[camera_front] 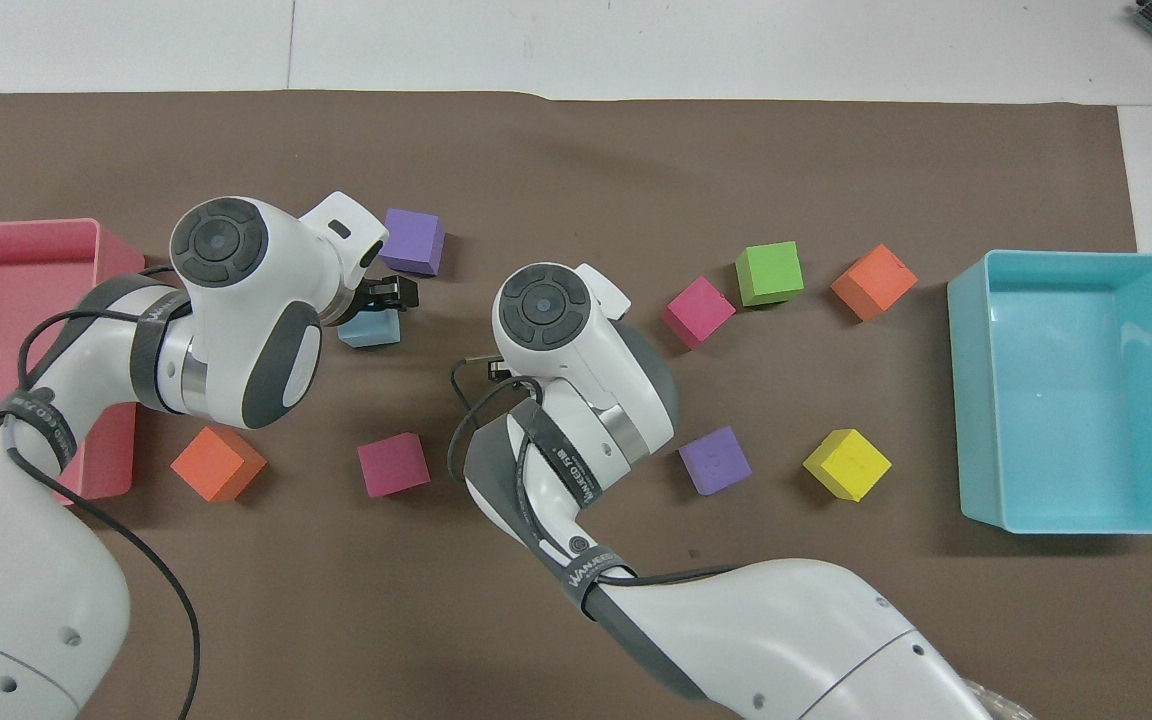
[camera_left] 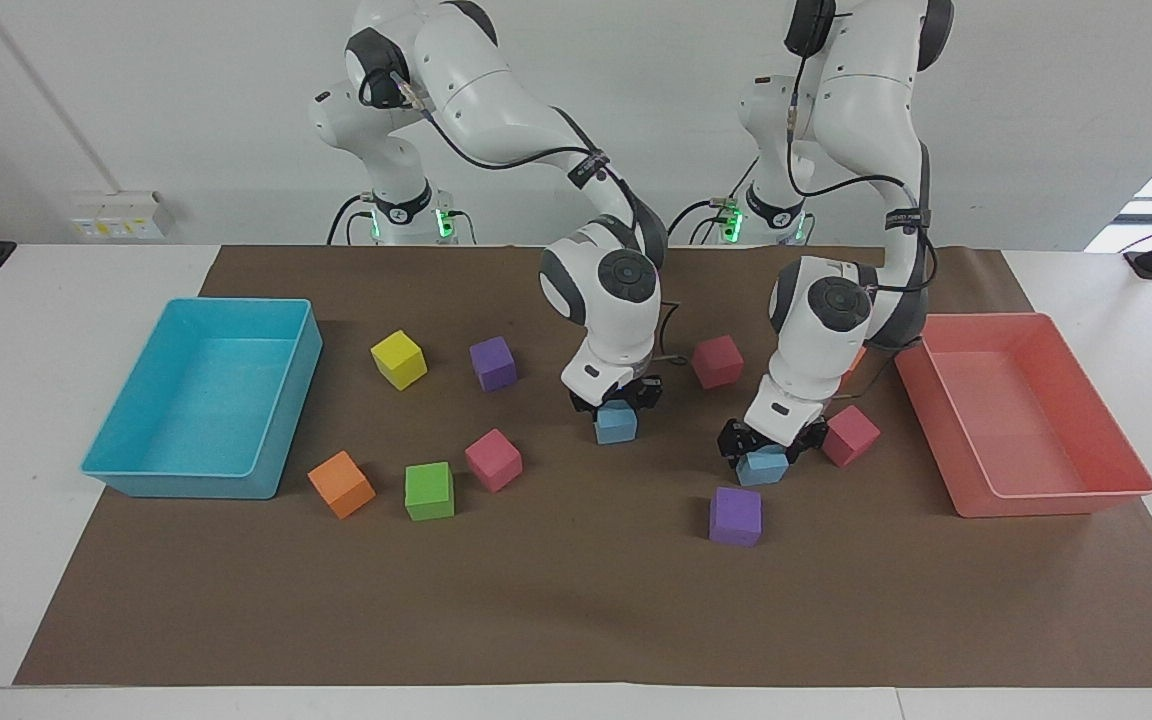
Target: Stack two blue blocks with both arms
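We see two small matte light-blue foam cubes on the flat brown paper sheet (camera_left: 576,600) that covers the white table (camera_left: 36,300).

One light-blue foam cube (camera_left: 616,423) is clamped between the black fingers of the right gripper (camera_left: 615,400), which stands over the middle of the sheet. The cube's lower half shows beneath the fingers in the facing view, and we cannot tell whether it touches the paper. In the overhead view the glossy white wrist hides this cube.

The second light-blue foam cube (camera_left: 762,466) (camera_front: 370,328) lies on the paper toward the left arm's end. The left gripper (camera_left: 772,442) (camera_front: 376,300) stands low over it with its claw wide, a black finger at either side of the cube's top, not gripping it.

Just beside that cube, nearer the coral-red plastic tray (camera_left: 1026,420), sits a magenta foam cube (camera_left: 850,436). A purple foam cube (camera_left: 735,516) (camera_front: 412,241) rests farther from the robots than the second blue cube.

Toward the right arm's end stands a smooth cyan plastic tray (camera_left: 201,400) (camera_front: 1076,390), a rectangle with raised walls. Scattered near it are a yellow foam cube (camera_left: 398,359), another purple foam cube (camera_left: 493,363), an orange foam cube (camera_left: 341,484), a green foam cube (camera_left: 429,491) and a pink foam cube (camera_left: 493,460).
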